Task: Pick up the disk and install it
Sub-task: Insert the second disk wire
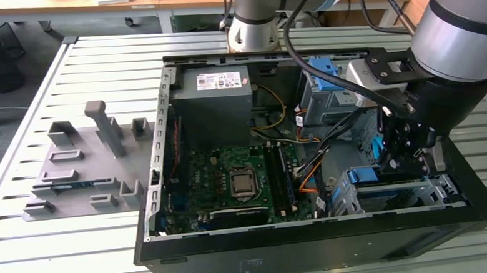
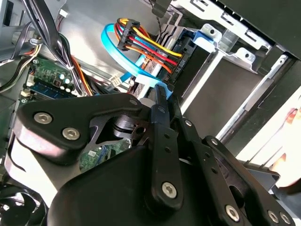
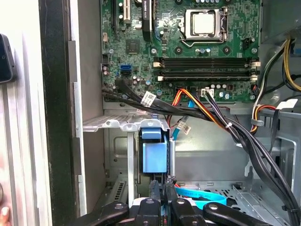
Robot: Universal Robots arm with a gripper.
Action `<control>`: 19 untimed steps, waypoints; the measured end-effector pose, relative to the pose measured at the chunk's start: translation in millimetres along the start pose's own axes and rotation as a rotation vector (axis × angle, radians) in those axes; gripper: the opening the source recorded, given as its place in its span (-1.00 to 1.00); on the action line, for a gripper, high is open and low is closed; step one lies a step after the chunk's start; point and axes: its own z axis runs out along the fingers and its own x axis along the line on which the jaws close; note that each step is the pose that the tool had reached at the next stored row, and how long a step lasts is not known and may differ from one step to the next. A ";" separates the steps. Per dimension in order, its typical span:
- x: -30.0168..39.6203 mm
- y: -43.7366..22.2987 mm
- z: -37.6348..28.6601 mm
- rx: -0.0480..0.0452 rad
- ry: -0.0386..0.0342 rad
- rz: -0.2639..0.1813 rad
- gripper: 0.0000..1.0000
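The disk [image 3: 154,153] stands on edge in a slot of the metal drive cage [image 3: 117,125], its blue carrier facing the first wrist camera. In the exterior view its blue carrier [image 1: 370,175] shows low in the case's corner on the exterior view's right. My gripper [image 3: 162,186] reaches down into the case right at the carrier's near edge. Its two black fingers [image 2: 160,122] lie close together, shut. I cannot tell whether they pinch part of the carrier or only touch it. In the exterior view the gripper [image 1: 399,156] hangs just above the cage [image 1: 430,186].
The open computer case holds a green motherboard [image 1: 237,174], a grey power-supply box [image 1: 216,88] and cable bundles [image 3: 211,113] running close past the cage. Coloured wires and a blue flat cable [image 2: 146,47] lie beyond the fingertips. A grey fixture [image 1: 87,163] sits on the table. A person's fingertip [image 3: 3,213] is outside the case wall.
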 end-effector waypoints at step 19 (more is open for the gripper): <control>-0.1 -1.2 2.2 -0.0005 -0.0168 0.004 -0.68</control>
